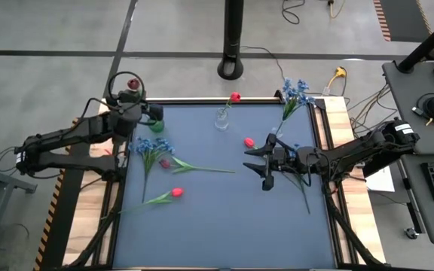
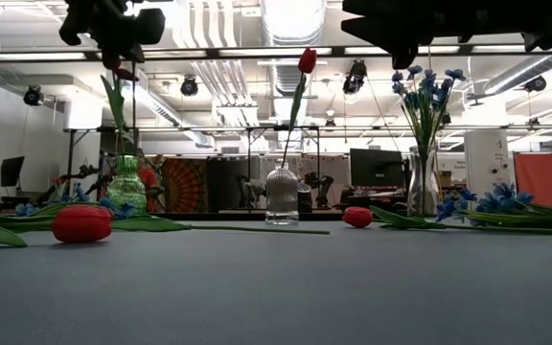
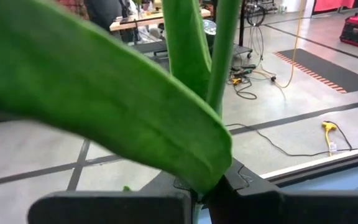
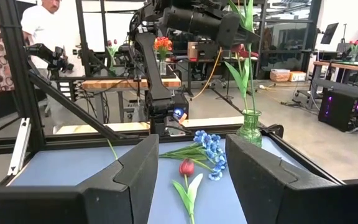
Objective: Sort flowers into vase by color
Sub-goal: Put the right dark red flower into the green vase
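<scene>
My left gripper hangs at the table's far left, shut on a green-stemmed flower with a dark maroon bloom. Below it a green vase takes the stem's lower end. A clear vase holds a red tulip. Another clear vase holds blue flowers. On the cloth lie blue blossoms, a maroon bloom and two red tulips. My right gripper hovers open right of centre, with nothing between its fingers. My left gripper pinches the flower's green stem and a broad leaf between its two shut fingers. The fingers come at it roughly level and lie across the stem. The flower stands nearly upright, with its lower end in the green vase's mouth.
The blue cloth has bare room along its near half. Wooden table borders and black frame rails edge it. A black pole base stands beyond the far edge. A person stands in the room behind the table.
</scene>
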Available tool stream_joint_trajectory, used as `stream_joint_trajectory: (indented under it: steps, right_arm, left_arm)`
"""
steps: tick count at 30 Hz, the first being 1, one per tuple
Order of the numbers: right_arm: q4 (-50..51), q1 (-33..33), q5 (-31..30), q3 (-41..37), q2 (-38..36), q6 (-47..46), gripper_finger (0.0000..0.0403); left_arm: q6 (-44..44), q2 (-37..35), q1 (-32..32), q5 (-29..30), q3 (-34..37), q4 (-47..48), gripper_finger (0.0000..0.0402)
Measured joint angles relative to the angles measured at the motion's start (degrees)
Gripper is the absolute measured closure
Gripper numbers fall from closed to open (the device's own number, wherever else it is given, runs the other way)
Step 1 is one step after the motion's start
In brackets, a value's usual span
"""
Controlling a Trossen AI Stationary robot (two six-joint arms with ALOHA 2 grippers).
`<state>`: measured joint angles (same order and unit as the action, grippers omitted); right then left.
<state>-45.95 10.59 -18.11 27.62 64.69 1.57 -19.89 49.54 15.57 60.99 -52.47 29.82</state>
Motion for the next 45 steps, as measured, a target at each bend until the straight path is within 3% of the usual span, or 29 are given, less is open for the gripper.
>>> stream_joint_trajectory:
  steps: [8,38,45]
  right_arm:
    - [0.0,0.0,0.0,0.0,0.0,0.1,0.0223]
    - [0.1,0.0,0.0,0.0,0.0,0.5,0.0223]
    - [0.1,0.0,0.0,0.0,0.0,0.5,0.0223]
  left_arm:
    - [-1.4,0.1,0.3,0.0,0.0,0.7,0.0393]
    - [-2.3,0.2,0.3,-0.1,0.1,0.8,0.0275]
    - [-1.7,0.1,0.3,-0.2,-0.5,1.2,0.0229]
